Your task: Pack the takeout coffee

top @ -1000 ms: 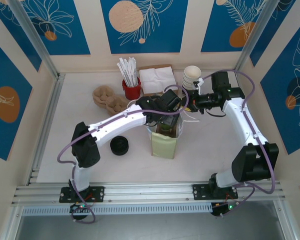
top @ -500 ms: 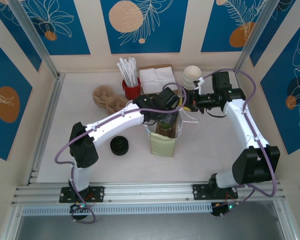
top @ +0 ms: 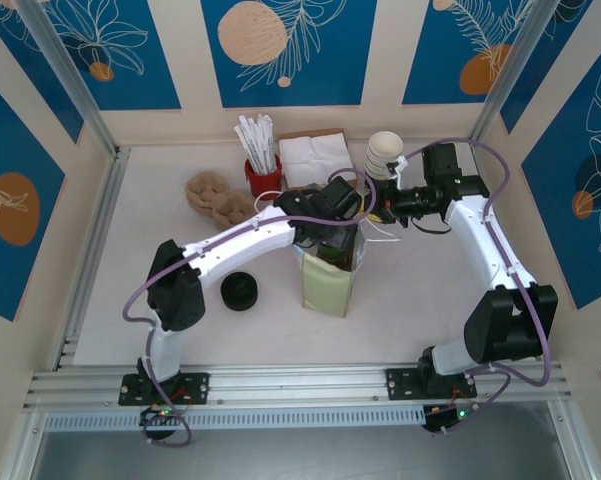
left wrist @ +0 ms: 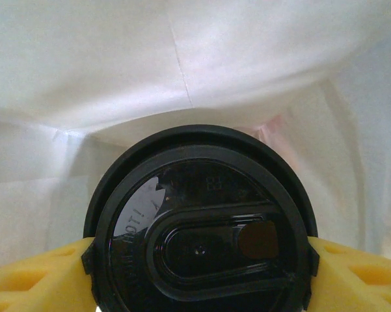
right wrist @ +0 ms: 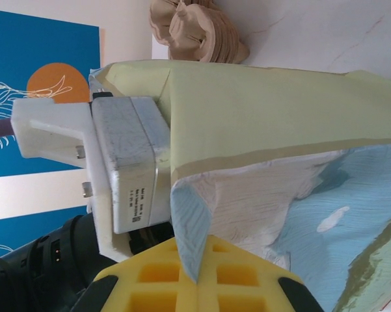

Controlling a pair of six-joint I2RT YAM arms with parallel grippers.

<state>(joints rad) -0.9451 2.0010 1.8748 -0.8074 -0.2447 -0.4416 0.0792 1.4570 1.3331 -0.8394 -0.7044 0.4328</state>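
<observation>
Left arm (top: 250,235) reaches inward, jaws clasping the takeout coffee (left wrist: 198,227); right arm (top: 490,250) bends inward, jaws pinched on the bag (right wrist: 280,117).

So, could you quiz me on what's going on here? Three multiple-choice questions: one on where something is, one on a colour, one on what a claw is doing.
1. Where is the takeout coffee relative to the pale green paper bag?
A. Standing beside it
B. Inside it
C. Underneath it

2. What colour is the cup holding the wrapped straws?
A. Red
B. Blue
C. White

3. What is the right gripper doing?
A. Hanging wide open
B. Shut on nothing
C. Shut on the paper bag's rim

Answers: 1 B, the left wrist view shows its black lid ringed by the bag's white inner walls, held by the left gripper. 2 A, it is plainly red in the top view. 3 C, its yellow fingers pinch the bag's edge.
</observation>
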